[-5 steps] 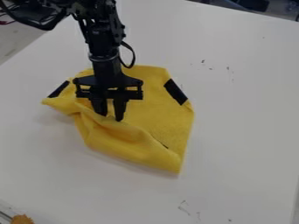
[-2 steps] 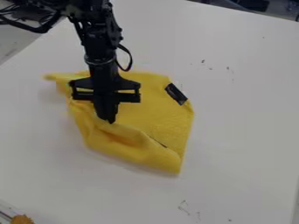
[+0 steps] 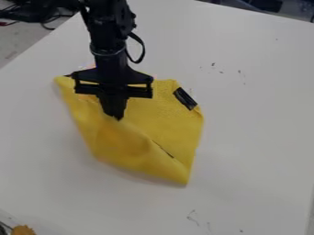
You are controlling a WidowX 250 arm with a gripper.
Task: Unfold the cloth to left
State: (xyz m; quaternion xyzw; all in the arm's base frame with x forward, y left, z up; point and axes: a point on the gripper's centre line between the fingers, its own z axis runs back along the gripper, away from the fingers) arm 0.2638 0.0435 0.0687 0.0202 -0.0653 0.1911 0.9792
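jaws on cloth [image 3: 169,121], long axis diagonal

The arm [image 3: 109,30] is black throughout, its upper stretch knobby with small rounded bumps along one side, its lower stretch a smoother, roughly cylindrical sleeve [image 3: 111,63] ringed at the top by a thin greyish band [image 3: 108,53]. A black cable [image 3: 143,49] bows out from the side in a loose loop. The gripper [image 3: 118,117] is black too, with a broad, flat-ended crosspiece [image 3: 140,92], narrow slots in it, and two slim fingers that taper downward.
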